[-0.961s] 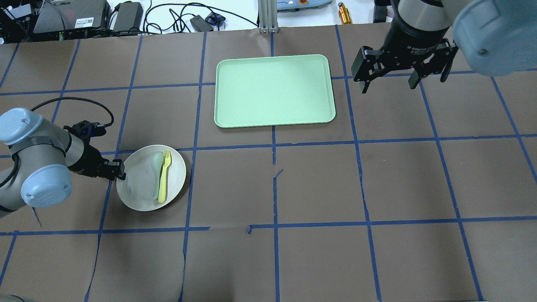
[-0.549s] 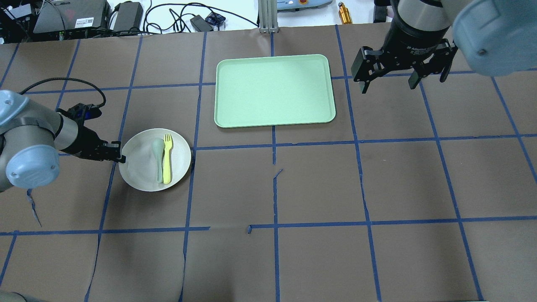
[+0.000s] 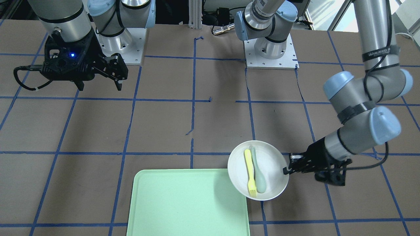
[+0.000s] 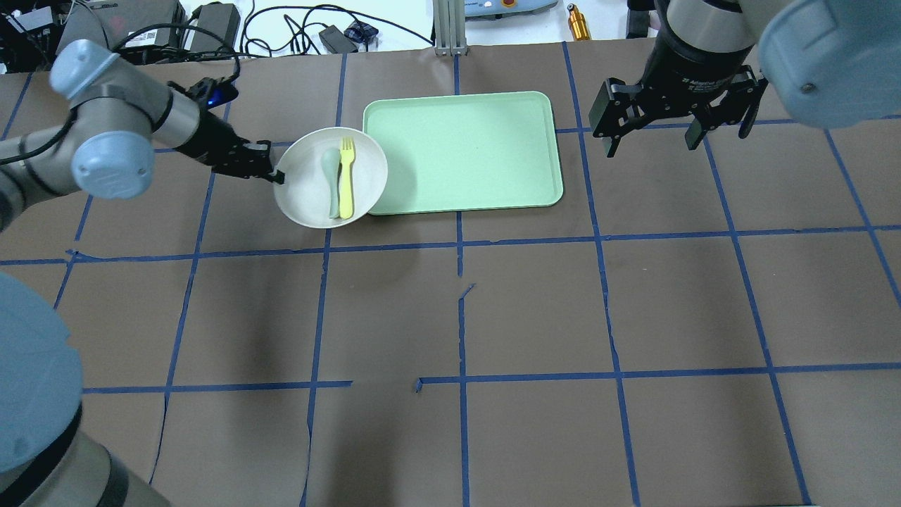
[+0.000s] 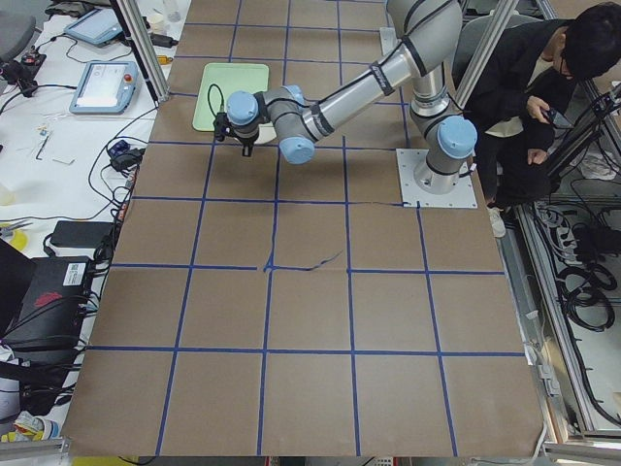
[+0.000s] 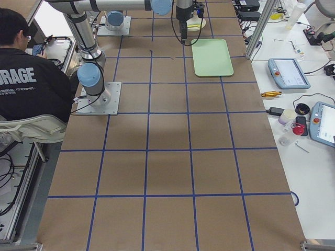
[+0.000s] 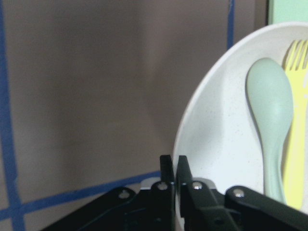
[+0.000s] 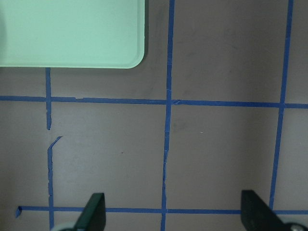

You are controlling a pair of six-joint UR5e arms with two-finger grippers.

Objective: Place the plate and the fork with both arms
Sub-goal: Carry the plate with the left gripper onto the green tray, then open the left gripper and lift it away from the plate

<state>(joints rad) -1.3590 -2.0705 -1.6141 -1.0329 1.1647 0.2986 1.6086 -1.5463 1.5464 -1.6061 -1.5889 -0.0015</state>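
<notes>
My left gripper (image 4: 273, 172) is shut on the left rim of the off-white plate (image 4: 303, 190) and holds it in the air, its right edge over the mint-green tray's (image 4: 464, 151) left edge. The yellow fork (image 4: 346, 177) lies on the plate beside a pale grey-green spoon (image 4: 331, 179). The front view shows the plate (image 3: 272, 167), the fork (image 3: 249, 172) and the left gripper (image 3: 287, 170). The left wrist view shows the fingers (image 7: 184, 175) pinching the plate's rim (image 7: 192, 134). My right gripper (image 4: 654, 141) hangs open and empty right of the tray, but left of it in the front view (image 3: 98, 86).
The tray (image 3: 187, 203) lies flat at the table's far middle, nothing on it. Brown paper with blue tape lines covers the table (image 4: 535, 310). Cables and power bricks (image 4: 211, 28) lie beyond the far edge. A seated person (image 6: 31, 89) is next to the robot's base.
My left arm has lifted the plate with fork and spoon and carried it away from the robot and rightward to the tray's left edge. The right arm has not moved.
</notes>
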